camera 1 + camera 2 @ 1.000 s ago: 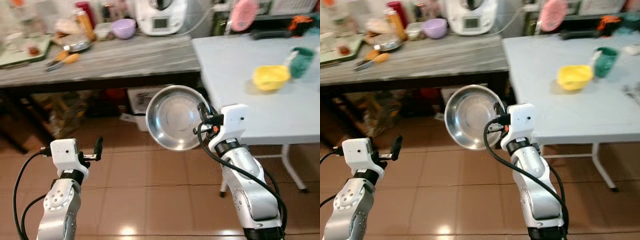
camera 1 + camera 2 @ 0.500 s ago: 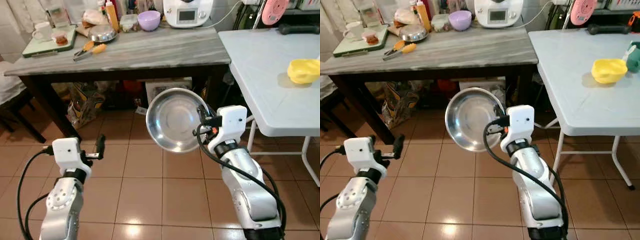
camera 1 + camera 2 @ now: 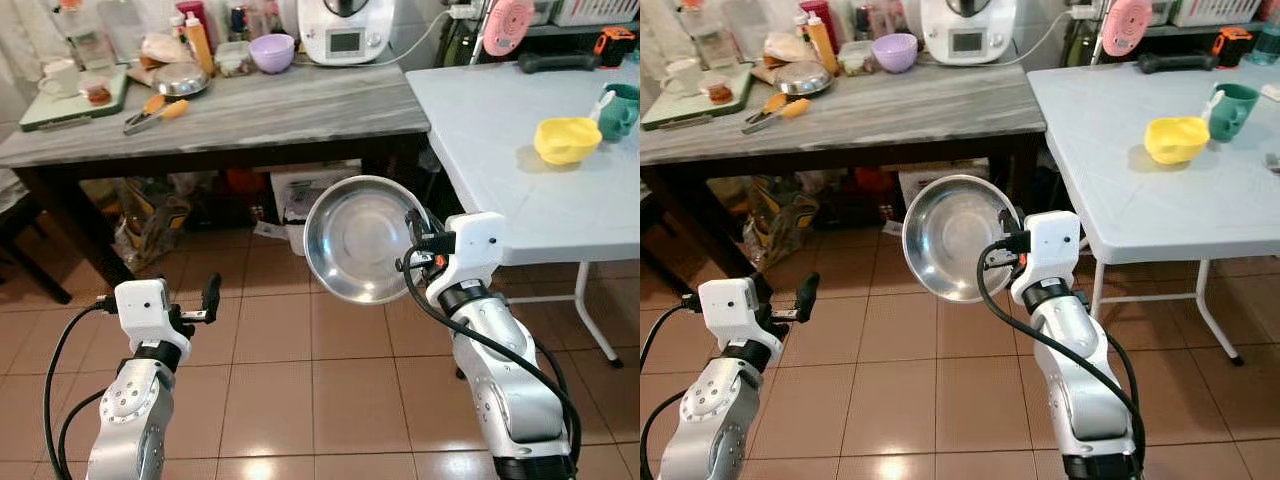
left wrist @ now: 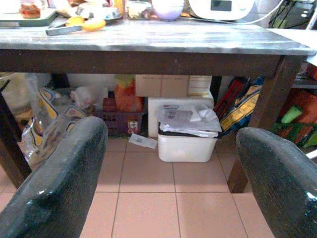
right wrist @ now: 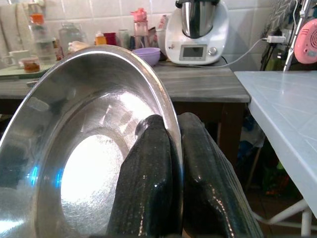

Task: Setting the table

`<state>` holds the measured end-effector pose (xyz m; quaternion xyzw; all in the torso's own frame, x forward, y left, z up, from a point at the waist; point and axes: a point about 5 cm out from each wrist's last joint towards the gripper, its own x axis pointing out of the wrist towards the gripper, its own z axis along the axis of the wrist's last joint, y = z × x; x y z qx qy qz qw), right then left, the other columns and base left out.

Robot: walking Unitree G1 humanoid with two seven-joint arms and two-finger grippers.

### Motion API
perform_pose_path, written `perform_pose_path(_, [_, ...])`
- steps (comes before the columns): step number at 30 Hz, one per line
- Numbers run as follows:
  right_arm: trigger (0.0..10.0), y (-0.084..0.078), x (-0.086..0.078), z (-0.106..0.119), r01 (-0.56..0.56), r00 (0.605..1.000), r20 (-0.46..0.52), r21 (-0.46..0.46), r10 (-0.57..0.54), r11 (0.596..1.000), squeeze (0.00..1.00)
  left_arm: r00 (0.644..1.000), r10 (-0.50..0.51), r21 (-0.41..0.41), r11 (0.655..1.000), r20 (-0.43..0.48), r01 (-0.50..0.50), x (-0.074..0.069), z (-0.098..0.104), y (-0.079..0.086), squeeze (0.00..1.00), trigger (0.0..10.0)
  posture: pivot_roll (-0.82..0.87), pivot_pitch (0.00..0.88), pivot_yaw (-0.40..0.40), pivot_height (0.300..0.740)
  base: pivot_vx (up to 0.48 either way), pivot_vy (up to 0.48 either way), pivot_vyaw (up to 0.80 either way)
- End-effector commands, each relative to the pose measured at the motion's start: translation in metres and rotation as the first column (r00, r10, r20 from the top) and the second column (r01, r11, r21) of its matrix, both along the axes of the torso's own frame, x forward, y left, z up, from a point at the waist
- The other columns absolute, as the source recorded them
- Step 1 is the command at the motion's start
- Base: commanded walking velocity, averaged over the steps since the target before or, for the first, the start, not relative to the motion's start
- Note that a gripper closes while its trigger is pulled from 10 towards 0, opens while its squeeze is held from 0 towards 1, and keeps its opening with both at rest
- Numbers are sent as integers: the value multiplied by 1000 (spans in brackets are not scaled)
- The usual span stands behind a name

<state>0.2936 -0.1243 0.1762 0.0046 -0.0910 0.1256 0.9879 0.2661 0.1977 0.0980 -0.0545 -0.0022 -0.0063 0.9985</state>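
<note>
Your right gripper (image 3: 416, 238) is pinching the steel bowl (image 3: 362, 239) by its rim beside the white table (image 3: 520, 190), while your left gripper (image 3: 209, 297) hangs spread wide.

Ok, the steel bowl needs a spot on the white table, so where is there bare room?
The right gripper holds the steel bowl by its rim. The white table is bare along its near edge and left side, in front of the yellow bowl and green mug. The far end of the wooden counter is crowded.
</note>
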Motion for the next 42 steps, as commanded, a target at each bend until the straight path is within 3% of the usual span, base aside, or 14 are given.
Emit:
perform_pose_path(1, [10000, 4, 0, 4, -18, 1000, 24, -4, 18, 1000, 0, 1000, -5, 11, 1000, 23, 4, 0, 6, 1, 0, 10000, -172, 79, 100, 740, 394, 0, 0])
perform_pose_path(23, [10000, 4, 1, 4, -29, 999, 36, -23, 30, 999, 0, 1000, -5, 13, 1000, 24, 5, 2, 7, 0, 0, 10000, -172, 72, 97, 740, 418, 0, 0])
perform_pose_path(36, [10000, 4, 1, 3, -26, 999, 39, -16, 26, 1000, 0, 1000, -2, 18, 1000, 21, 2, 4, 5, 3, 0, 10000, -174, 60, 100, 740, 425, 0, 205])
perform_pose_path(42, [10000, 5, -1, 2, -28, 999, 42, -20, 29, 999, 0, 1000, -20, 12, 1000, 12, 20, 3, 3, -4, 0, 10000, -178, 58, 105, 740, 428, 0, 353])
